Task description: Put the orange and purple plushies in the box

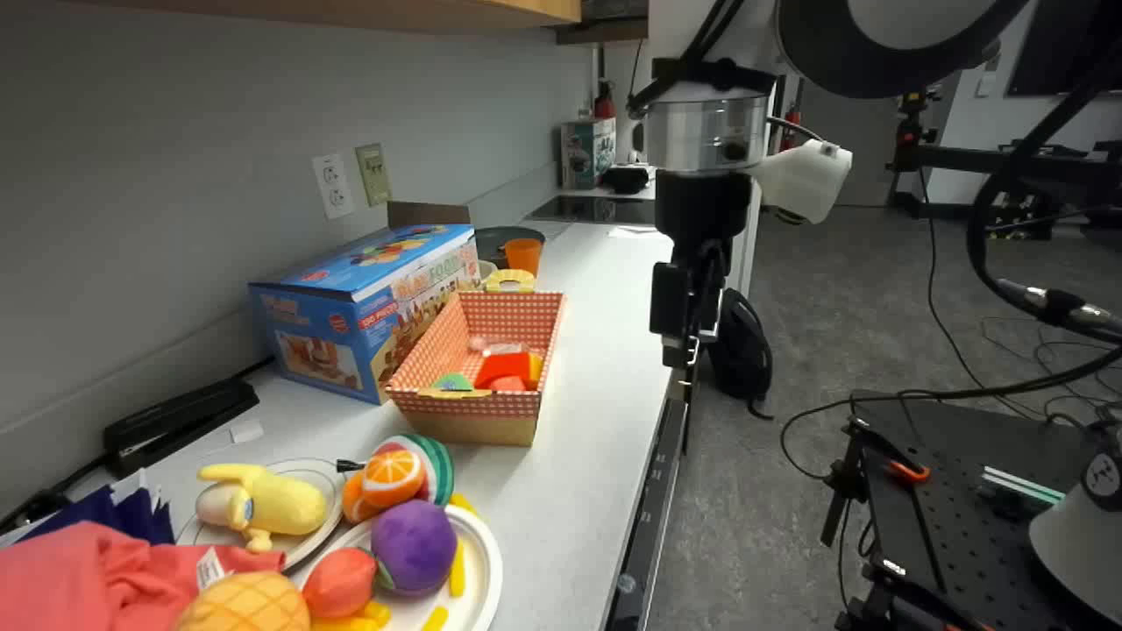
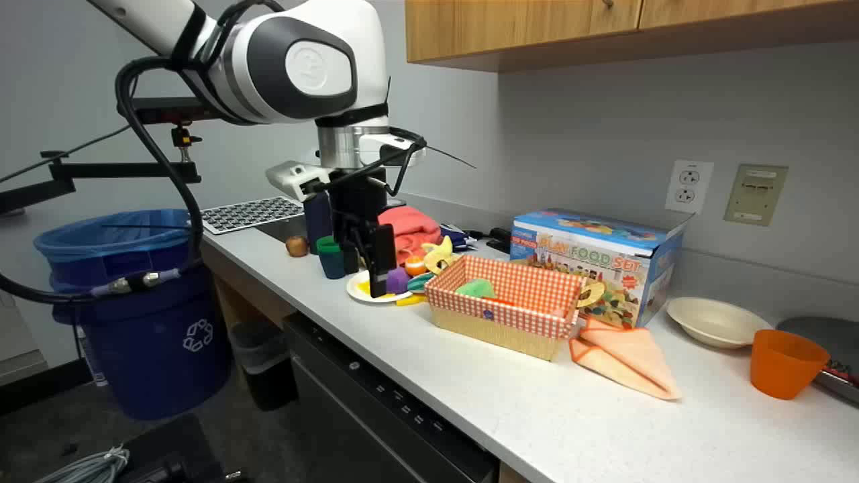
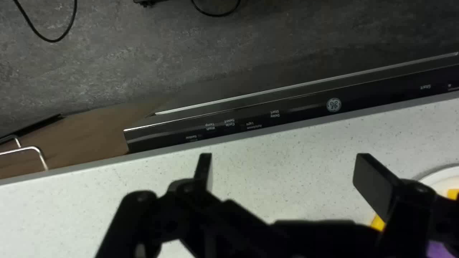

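Gripper wide over the counter, orange plush and purple plush outside the checked box

The gripper's two fingers stand far apart in the wrist view, with the speckled counter showing between them and the dishwasher panel beyond the counter's front edge.

The purple plush sits on a white plate, close by a red plush, with yellow strips beside it. The orange plush lies just beside the purple plush, against a watermelon slice; whether it rests on the plate, I cannot tell.

In both exterior views the checked box stands upright on the counter near these toys; a green piece and a red piece show inside it. A blue carton stands just beside it, toward the wall, and a folded peach cloth lies by one end.

A banana plush lies on another plate, near a pink cloth and a pineapple plush.
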